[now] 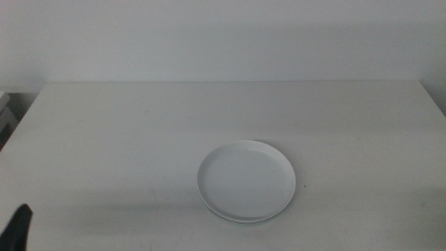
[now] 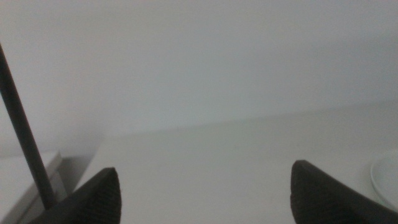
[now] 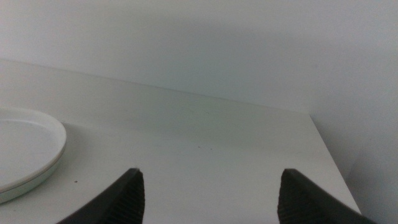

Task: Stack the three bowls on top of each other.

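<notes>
The bowls (image 1: pixel 246 180) sit nested in one stack, white uppermost; stacking appears complete. Left gripper (image 2: pixel 205 190) and right gripper (image 3: pixel 208 196) wait released, holding nothing.

White table (image 1: pixel 125 139) against plain pale wall (image 1: pixel 223 35); soft dim light; white furniture edge (image 1: pixel 5 115) beside table

The bowls (image 1: pixel 246 181) sit nested in one stack, flat and upright on the counter (image 1: pixel 125 139), right of its centre. The top bowl is white, shallow and round; a second rim shows just beneath its near edge.
</notes>
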`<state>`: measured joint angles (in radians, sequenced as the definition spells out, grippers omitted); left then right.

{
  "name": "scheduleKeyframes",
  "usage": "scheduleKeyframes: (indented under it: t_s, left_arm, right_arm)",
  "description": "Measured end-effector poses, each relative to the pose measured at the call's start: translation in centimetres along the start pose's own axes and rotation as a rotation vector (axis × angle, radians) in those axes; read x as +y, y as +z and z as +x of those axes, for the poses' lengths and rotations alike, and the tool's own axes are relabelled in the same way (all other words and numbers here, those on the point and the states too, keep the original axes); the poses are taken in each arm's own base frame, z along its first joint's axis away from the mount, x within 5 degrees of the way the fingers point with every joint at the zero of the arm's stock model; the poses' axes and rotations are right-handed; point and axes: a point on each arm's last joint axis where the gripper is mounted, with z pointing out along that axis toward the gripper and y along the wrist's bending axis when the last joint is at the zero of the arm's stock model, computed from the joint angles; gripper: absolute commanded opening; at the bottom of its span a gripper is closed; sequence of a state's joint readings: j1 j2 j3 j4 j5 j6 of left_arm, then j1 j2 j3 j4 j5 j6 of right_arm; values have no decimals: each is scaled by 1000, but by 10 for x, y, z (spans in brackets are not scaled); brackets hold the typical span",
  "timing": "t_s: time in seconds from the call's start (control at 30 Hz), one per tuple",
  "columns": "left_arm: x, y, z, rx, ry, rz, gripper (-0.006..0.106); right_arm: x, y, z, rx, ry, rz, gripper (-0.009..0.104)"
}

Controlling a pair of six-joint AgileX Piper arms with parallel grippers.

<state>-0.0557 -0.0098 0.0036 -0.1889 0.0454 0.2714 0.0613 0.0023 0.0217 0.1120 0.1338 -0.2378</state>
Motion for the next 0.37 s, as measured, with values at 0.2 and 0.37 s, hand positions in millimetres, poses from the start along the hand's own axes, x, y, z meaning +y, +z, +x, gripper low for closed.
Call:
scheduleKeyframes:
  t_s: [0.2, 0.37]
  left_arm:
    - [-1, 1, 9, 28, 0, 3, 90]
    - [-1, 0, 10, 36, 0, 6, 90]
  right_arm:
    - [1, 0, 3, 12, -1, -3, 56]
    - [1, -1, 3, 11, -4, -3, 56]
